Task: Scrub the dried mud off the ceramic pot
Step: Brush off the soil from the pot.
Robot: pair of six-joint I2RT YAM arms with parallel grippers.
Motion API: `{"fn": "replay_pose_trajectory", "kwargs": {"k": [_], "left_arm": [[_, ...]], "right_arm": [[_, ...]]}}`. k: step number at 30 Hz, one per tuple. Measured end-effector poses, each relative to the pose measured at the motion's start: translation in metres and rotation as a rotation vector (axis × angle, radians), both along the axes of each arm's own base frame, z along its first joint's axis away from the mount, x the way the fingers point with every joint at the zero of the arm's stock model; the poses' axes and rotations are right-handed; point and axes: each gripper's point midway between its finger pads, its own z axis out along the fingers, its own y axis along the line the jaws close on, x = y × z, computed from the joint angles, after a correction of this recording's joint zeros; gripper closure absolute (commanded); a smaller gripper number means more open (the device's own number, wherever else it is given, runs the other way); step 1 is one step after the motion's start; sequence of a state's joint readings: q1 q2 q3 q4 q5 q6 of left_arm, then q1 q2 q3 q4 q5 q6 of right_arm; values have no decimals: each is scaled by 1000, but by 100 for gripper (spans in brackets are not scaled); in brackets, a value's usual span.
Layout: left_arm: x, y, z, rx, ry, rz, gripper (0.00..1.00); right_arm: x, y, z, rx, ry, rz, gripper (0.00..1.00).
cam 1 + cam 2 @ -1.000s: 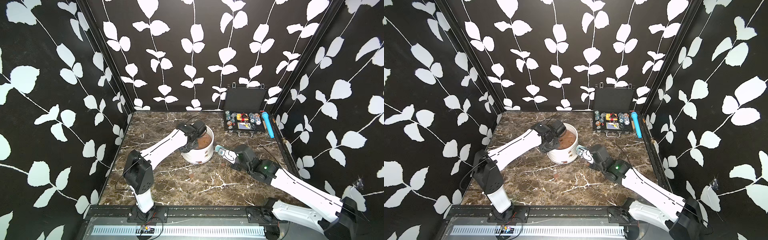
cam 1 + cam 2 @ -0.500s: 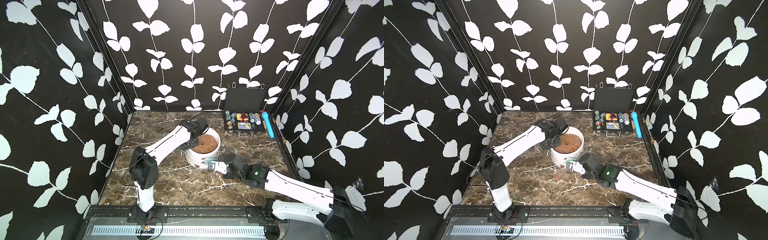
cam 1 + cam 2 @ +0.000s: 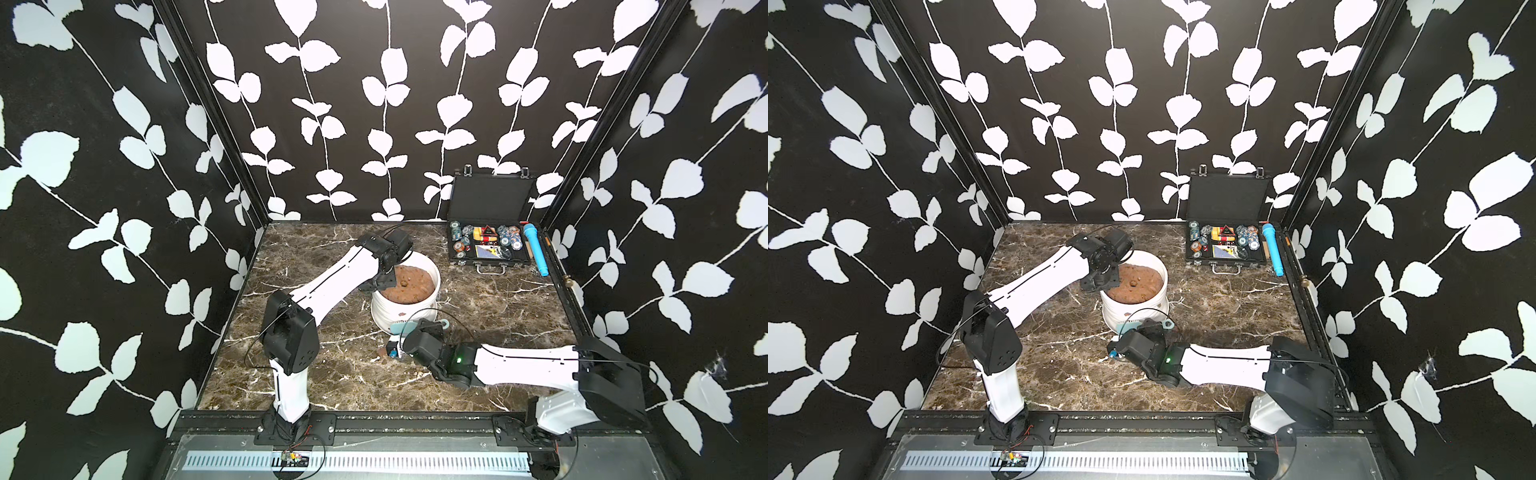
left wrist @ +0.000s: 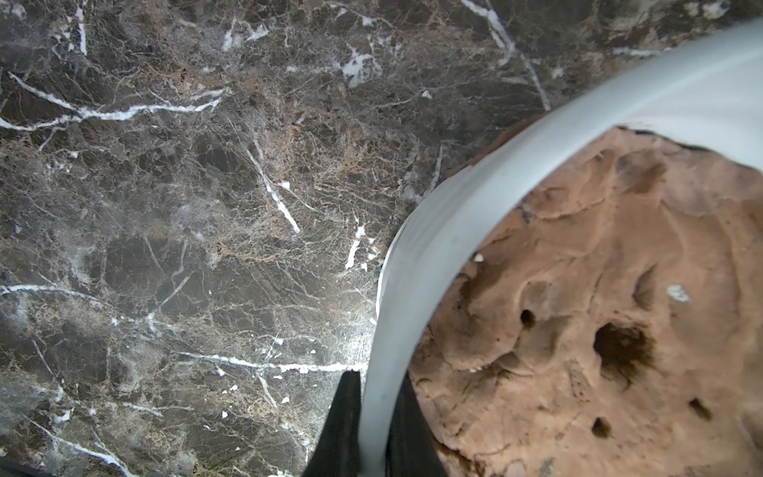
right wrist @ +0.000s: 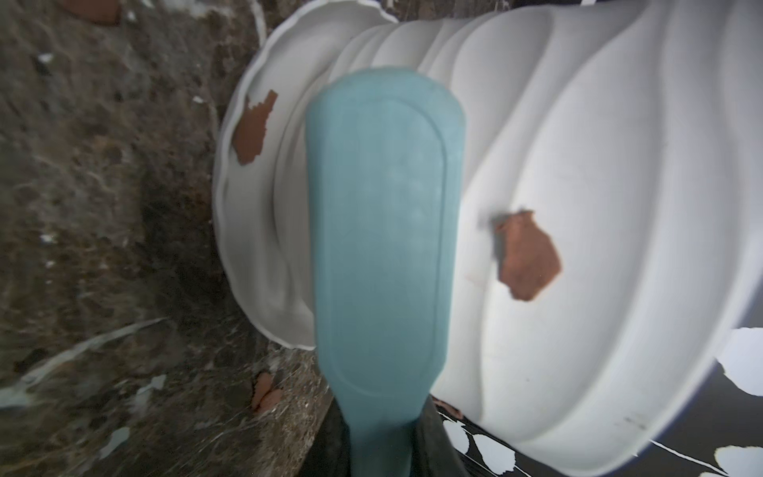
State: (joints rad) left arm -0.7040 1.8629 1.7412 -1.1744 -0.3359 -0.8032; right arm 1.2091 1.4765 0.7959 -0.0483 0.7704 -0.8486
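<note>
Taking the table (image 3: 332, 374) in both top views as the clock face, the left gripper (image 4: 373, 413) is clamped narrow on the rim of the ceramic pot (image 3: 388, 309) at the pot's 9 o'clock, one black finger (image 4: 344, 417) outside and one inside. The pot stands near centre, a little toward 12, filled with a brown soil mound (image 3: 409, 284). Dried mud (image 5: 526, 256) clings to its ribbed wall at 6 o'clock, with another blotch on the saucer-like base and a flake on the table nearby. A teal brush (image 5: 384, 247) lies flat over that same wall, beside the blotch; its back hides whether it touches. The right gripper (image 5: 382, 446) is closed on its handle. At 1 o'clock sits an open black case (image 3: 490, 245) of chips, with a blue cylinder (image 3: 535, 249) just beside it at its 3 o'clock.
</note>
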Motion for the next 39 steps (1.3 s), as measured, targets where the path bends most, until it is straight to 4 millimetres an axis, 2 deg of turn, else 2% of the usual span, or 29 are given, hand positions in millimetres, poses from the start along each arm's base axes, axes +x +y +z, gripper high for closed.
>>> {"fn": "replay_pose_trajectory", "kwargs": {"k": [7, 10, 16, 24, 29, 36, 39], "left_arm": [[-1, 0, -3, -24, -26, -3, 100], [0, 0, -3, -37, -41, -3, 100], [0, 0, -4, -44, -51, -2, 100], [1, -1, -4, -59, -68, -3, 100], [2, -1, -4, -69, -82, -9, 100], [3, -3, -4, -68, -85, -24, 100], [3, -3, -3, -67, -86, -31, 100]], "right_arm": [[0, 9, 36, 98, -43, 21, 100], [1, 8, 44, 112, -48, 17, 100], [5, 3, 24, 43, -12, 10, 100], [15, -7, 12, 16, 5, -33, 100], [20, -12, -5, -20, 22, -76, 100], [9, -38, -14, -26, 76, -142, 100], [-2, -38, -19, -55, 96, -125, 100]]}}
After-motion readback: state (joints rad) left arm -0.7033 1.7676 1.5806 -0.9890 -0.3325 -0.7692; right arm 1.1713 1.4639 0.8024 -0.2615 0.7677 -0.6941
